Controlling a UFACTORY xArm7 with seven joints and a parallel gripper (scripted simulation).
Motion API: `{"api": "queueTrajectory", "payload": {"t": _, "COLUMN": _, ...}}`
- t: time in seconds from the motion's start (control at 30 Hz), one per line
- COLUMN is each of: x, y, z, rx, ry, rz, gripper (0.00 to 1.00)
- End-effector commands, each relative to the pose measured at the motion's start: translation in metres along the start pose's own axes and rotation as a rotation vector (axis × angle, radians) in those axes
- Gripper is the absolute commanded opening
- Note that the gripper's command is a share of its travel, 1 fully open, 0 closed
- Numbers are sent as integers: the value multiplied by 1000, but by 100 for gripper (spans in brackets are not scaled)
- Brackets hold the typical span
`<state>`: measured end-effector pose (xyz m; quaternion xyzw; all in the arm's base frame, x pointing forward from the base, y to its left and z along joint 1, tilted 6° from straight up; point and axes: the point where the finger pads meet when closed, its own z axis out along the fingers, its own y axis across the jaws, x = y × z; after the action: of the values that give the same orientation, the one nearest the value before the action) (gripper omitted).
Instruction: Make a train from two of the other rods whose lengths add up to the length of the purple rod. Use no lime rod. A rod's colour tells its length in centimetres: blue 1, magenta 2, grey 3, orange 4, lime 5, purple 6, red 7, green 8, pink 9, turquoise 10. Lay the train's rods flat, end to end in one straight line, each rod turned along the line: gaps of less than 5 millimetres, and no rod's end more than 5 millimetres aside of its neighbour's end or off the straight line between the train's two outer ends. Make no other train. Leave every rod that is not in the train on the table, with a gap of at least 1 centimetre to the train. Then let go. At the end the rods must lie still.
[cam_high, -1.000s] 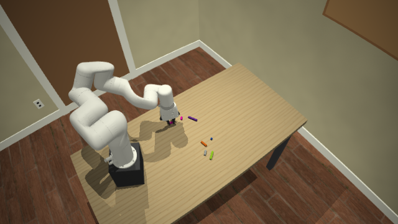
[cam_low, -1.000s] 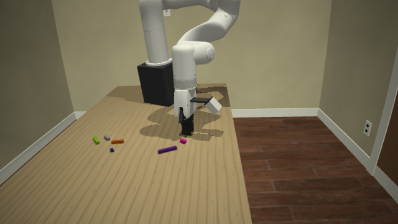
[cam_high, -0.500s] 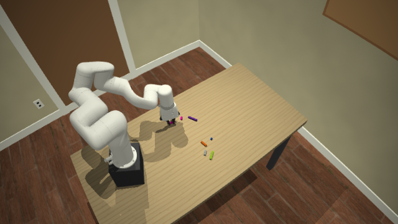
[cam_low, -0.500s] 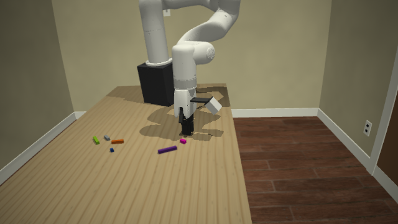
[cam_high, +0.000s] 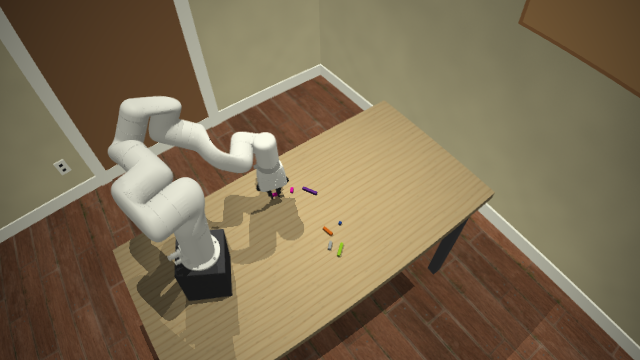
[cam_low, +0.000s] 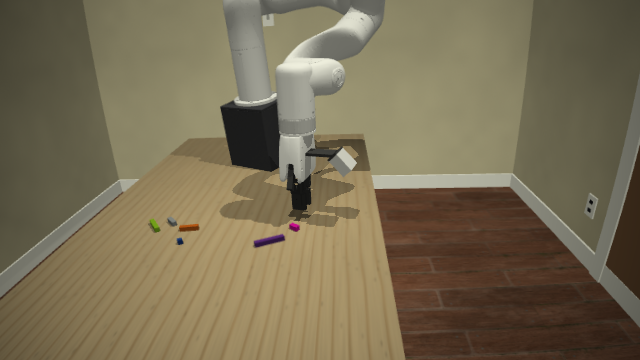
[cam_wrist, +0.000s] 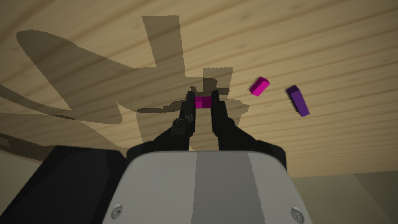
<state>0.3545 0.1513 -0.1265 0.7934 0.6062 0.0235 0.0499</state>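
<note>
Clamping a magenta rod (cam_wrist: 203, 102) between its fingertips just above the table (cam_high: 400, 165), the gripper (cam_wrist: 202, 100) points straight down, with a second magenta rod (cam_wrist: 259, 86) just beyond it and the purple rod (cam_wrist: 298, 100) lying flat farther on.

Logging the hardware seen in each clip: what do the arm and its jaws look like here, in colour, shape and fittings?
The arm is glossy white with thick rounded links and faint seams at the joints, rising from a black box base. The gripper has a white tapered body ending in slim black jaws. A black bracket on the wrist carries a small white box. No cables are visible, and no markings can be read.
</note>
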Motion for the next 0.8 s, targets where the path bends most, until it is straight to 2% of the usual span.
{"api": "queueTrajectory", "payload": {"t": 0.0, "x": 1, "y": 1, "z": -22, "rx": -3, "ry": 2, "rz": 0, "gripper": 15}}
{"api": "queueTrajectory", "payload": {"t": 0.03, "x": 1, "y": 1, "z": -22, "rx": -3, "ry": 2, "rz": 0, "gripper": 15}}
{"api": "queueTrajectory", "payload": {"t": 0.2, "x": 1, "y": 1, "z": -59, "rx": -3, "ry": 2, "rz": 0, "gripper": 15}}
{"api": "queueTrajectory", "payload": {"t": 0.33, "x": 1, "y": 1, "z": -78, "rx": -3, "ry": 2, "rz": 0, "gripper": 15}}
{"api": "queueTrajectory", "payload": {"t": 0.77, "x": 1, "y": 1, "z": -84, "rx": -3, "ry": 2, "rz": 0, "gripper": 15}}
